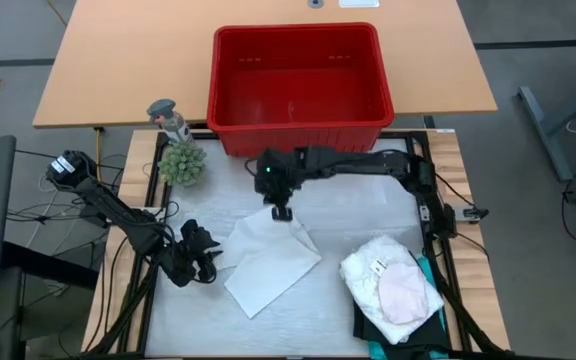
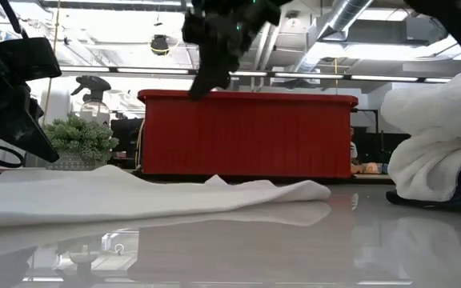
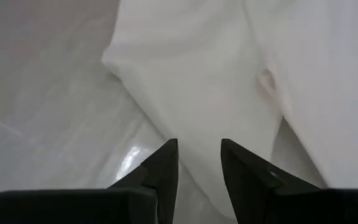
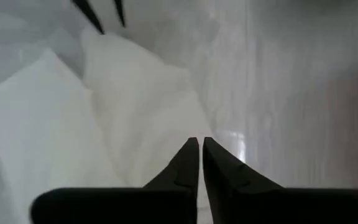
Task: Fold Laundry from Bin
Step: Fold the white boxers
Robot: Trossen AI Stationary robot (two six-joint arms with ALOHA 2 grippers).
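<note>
A small white cloth lies folded and flat on the white mat, also seen in the low view. My left gripper stands open at the cloth's left edge, just above it, with nothing between its fingers. My right gripper hangs shut above the cloth's far corner, well clear of it. The red bin stands at the far side with no garment showing in it. A pile of folded laundry, white on top of teal and black, rests at the near right.
A small green plant and a spray bottle stand at the far left of the mat. Black frame rails run along the mat's sides. Bare mat lies between the cloth, the pile and the bin.
</note>
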